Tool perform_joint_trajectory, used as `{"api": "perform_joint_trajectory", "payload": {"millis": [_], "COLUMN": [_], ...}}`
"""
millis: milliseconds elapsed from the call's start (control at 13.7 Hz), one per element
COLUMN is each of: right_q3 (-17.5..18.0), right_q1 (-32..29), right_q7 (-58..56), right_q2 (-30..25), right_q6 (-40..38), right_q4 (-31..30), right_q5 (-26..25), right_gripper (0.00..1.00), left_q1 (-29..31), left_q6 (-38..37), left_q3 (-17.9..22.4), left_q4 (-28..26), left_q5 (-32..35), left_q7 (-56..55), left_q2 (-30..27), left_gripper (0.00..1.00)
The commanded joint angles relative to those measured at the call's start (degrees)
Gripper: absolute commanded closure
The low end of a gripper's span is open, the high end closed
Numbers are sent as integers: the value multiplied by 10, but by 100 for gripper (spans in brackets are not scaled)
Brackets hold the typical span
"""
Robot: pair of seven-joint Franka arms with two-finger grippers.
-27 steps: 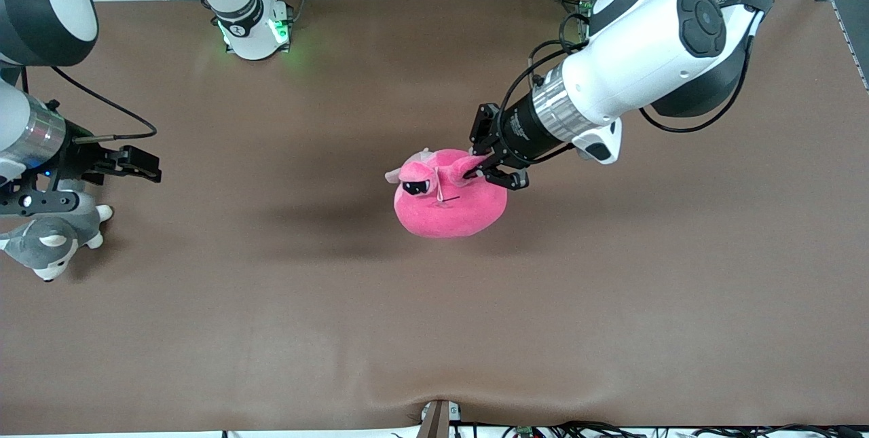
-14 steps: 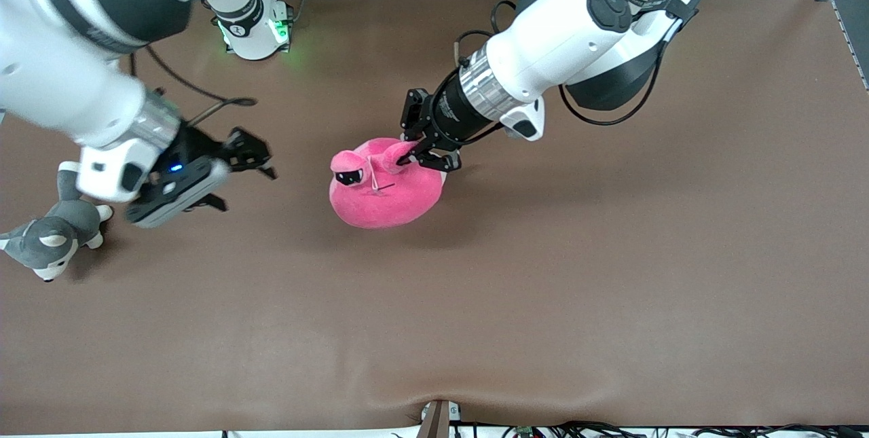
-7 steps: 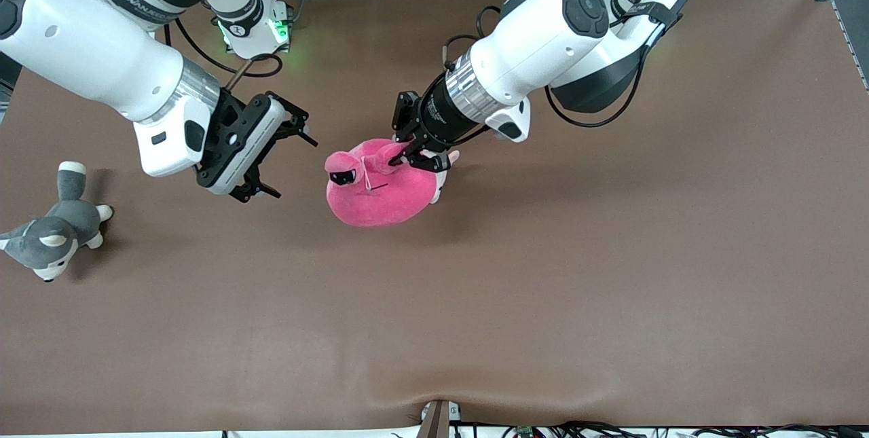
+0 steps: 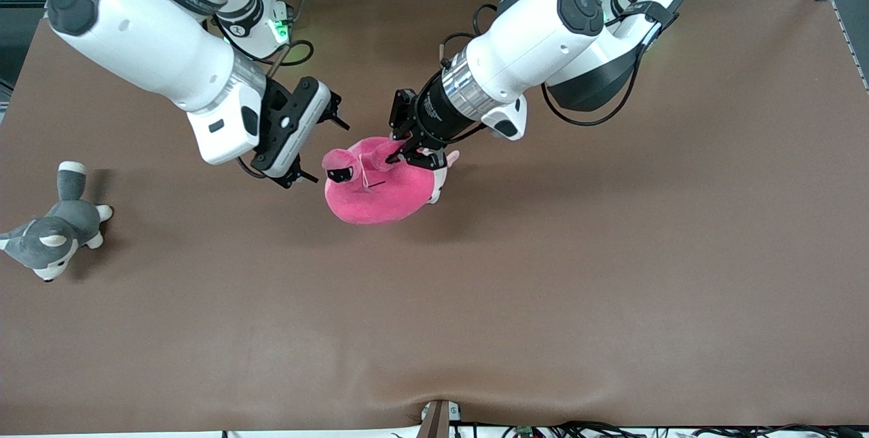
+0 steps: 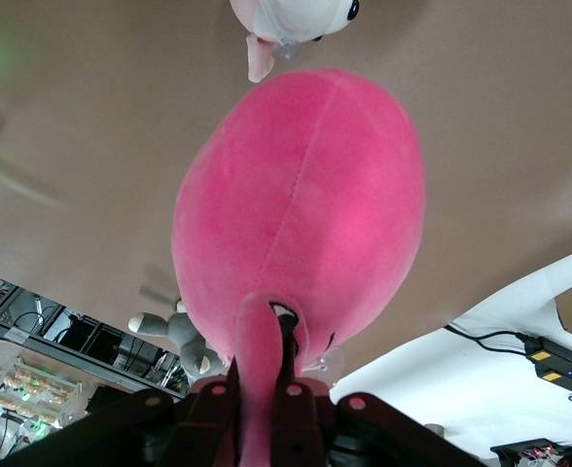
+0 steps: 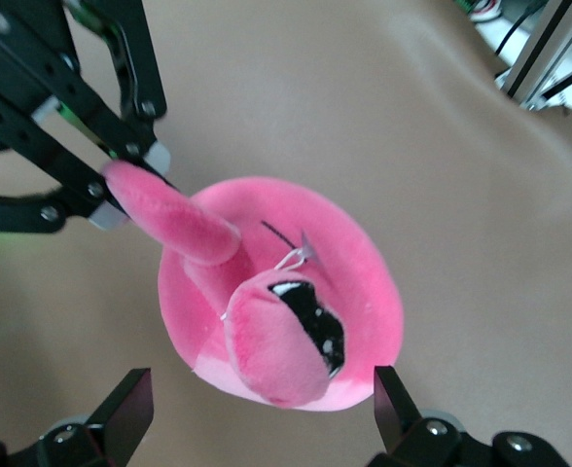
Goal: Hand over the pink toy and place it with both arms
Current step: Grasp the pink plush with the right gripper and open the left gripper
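Hot-pink toy [image 4: 380,187] hangs by one ear over mid tabletop [image 4: 543,288], pinched in left hand [image 4: 400,153], w/ right hand [image 4: 324,146] spread wide just beside it, not yet gripping, so handover and placing are probably still left.

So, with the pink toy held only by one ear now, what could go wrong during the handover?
1. The left gripper pinches only one thin ear of the pink toy, so the soft toy may swing or slip.
2. The open right gripper is beside the toy; it may close on too little plush.
3. A small white puppy toy lies beside the pink toy and could be bumped.
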Motion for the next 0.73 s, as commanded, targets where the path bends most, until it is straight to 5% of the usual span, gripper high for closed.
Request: {"api": "perform_joint_trajectory", "payload": {"millis": [0,585,659], "right_q3": [-5,-5,-5], "right_q1": [11,26,26], "right_q7": [-6,-9,-9], "right_q2": [-3,11,11], "right_q6": [4,50,60], "right_q4": [-15,-15,-15], "right_q5": [6,3,3], "right_gripper": [0,0,22], "left_q1": [-12,-11,-11], "left_q6": [11,11,11], "left_q3": [5,5,5], "left_q4": [15,15,15], "left_q5": [-1,-1,-1], "left_q7": [-40,-39,-39], "left_q2": [7,6,5], "left_gripper": [100,100,100]}}
